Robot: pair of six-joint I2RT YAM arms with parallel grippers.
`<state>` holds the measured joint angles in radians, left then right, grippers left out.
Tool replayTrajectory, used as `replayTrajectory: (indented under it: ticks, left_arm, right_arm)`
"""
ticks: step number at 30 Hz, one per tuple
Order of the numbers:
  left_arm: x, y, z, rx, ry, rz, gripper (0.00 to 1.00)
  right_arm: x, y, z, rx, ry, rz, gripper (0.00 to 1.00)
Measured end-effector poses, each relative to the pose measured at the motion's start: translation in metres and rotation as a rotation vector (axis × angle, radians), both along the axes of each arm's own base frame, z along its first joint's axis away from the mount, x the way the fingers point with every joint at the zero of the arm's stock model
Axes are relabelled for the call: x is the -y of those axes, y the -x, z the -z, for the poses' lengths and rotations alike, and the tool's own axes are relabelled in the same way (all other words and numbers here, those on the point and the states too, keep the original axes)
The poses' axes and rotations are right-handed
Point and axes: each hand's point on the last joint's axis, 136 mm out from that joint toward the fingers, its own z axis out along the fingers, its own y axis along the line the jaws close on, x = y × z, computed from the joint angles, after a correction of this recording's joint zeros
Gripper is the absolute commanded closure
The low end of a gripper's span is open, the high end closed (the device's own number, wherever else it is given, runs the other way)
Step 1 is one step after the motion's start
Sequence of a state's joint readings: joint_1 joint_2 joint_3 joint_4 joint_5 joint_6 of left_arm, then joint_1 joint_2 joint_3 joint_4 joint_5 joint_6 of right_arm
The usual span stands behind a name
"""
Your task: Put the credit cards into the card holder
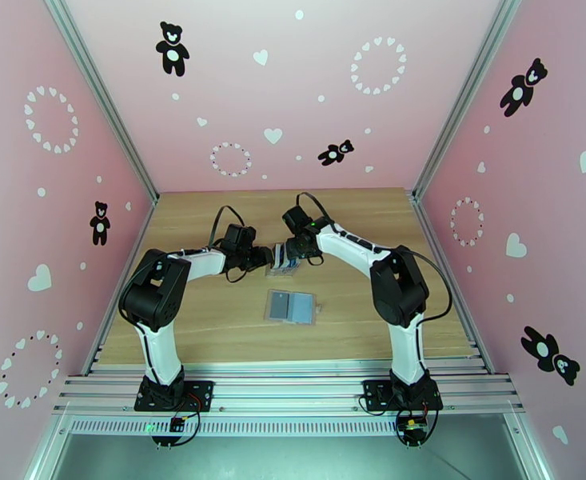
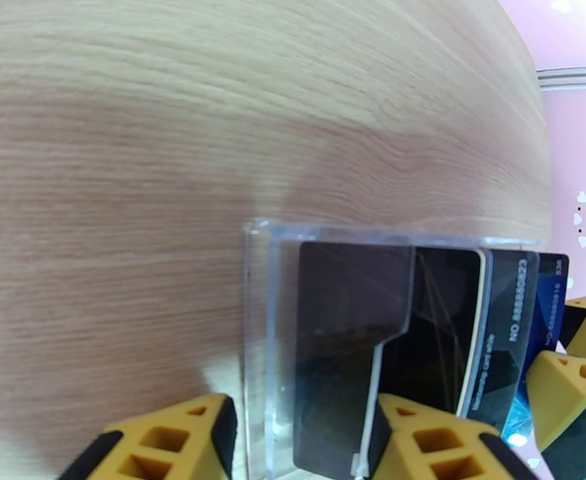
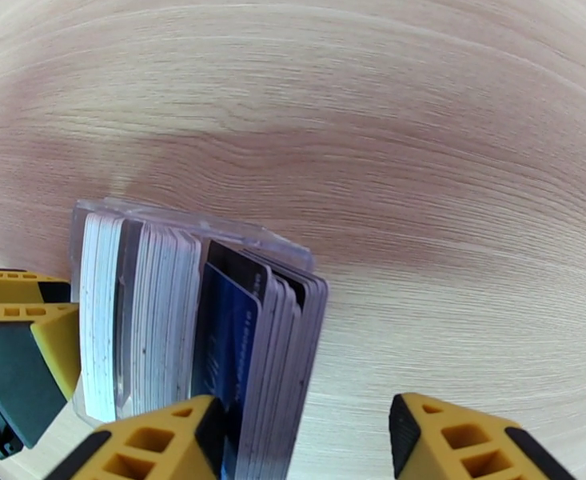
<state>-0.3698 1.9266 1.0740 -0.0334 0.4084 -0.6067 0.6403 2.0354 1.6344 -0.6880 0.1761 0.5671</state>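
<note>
The credit cards [image 3: 237,338], thin, stiff, light and slick, are packed on edge in a clear case [image 2: 261,314] at the middle of the table [image 1: 205,322], just far of the card holder [image 1: 291,307], which lies flat. One card is judged best pinched across its faces at the exposed edge, as neighbours may be dragged along. The right gripper [image 3: 302,406] is held open astride the outer cards, nothing gripped. The case's end is set between the parted fingers of the left gripper [image 2: 300,410]; whether it is clamped cannot be told.

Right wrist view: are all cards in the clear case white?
No, a blue card sits beside the white cards in the clear case.
</note>
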Motion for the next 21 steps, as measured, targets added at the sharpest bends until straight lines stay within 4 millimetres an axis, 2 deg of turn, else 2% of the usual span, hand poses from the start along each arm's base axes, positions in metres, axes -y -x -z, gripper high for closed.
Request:
replayTrajectory:
  ticks: [21]
  left_arm:
    - [0.0007,-0.0001,-0.0002,-0.002,0.002,0.002,0.52]
  right_arm:
    - [-0.0068,0.0048,-0.0002,-0.041,-0.05,-0.019,0.42]
